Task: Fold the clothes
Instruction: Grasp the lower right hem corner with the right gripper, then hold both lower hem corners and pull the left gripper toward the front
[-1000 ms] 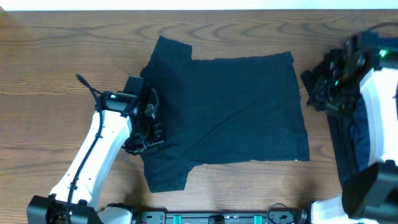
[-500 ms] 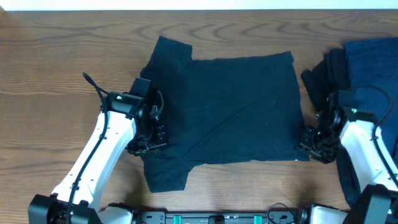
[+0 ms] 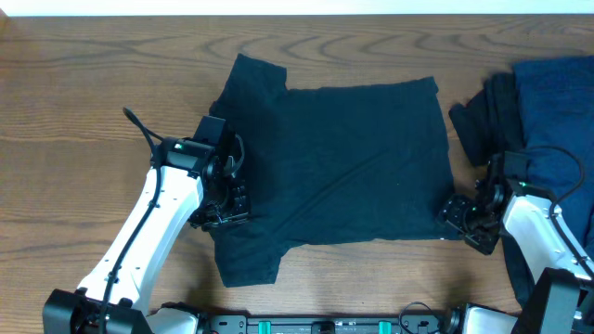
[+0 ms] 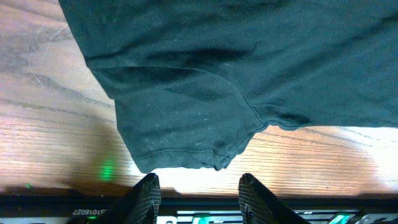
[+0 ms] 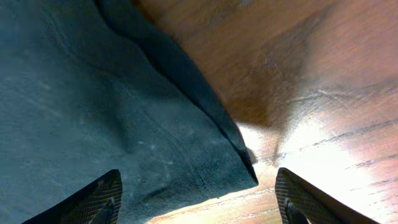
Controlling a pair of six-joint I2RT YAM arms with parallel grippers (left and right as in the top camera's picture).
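A black short-sleeved T-shirt [image 3: 343, 167] lies spread flat on the table, neck end to the left, hem to the right. My left gripper [image 3: 221, 215] is open and hovers at the near sleeve; the sleeve's hem [image 4: 186, 146] lies just ahead of its fingertips [image 4: 196, 182]. My right gripper [image 3: 455, 215] is open over the shirt's near right hem corner [image 5: 217, 168], one finger above the cloth, the other above bare wood [image 5: 198, 183]. More dark clothes, black [image 3: 483, 116] and navy blue [image 3: 557, 121], lie heaped at the right edge.
The wooden table [image 3: 83, 121] shows bare to the left of the shirt and along the far edge. The robot base bar [image 3: 325, 325] runs along the near edge. The heap of clothes sits close behind my right arm.
My right arm came down from over the heap at the far right to the shirt's near right hem corner. My left gripper opened at the near sleeve.
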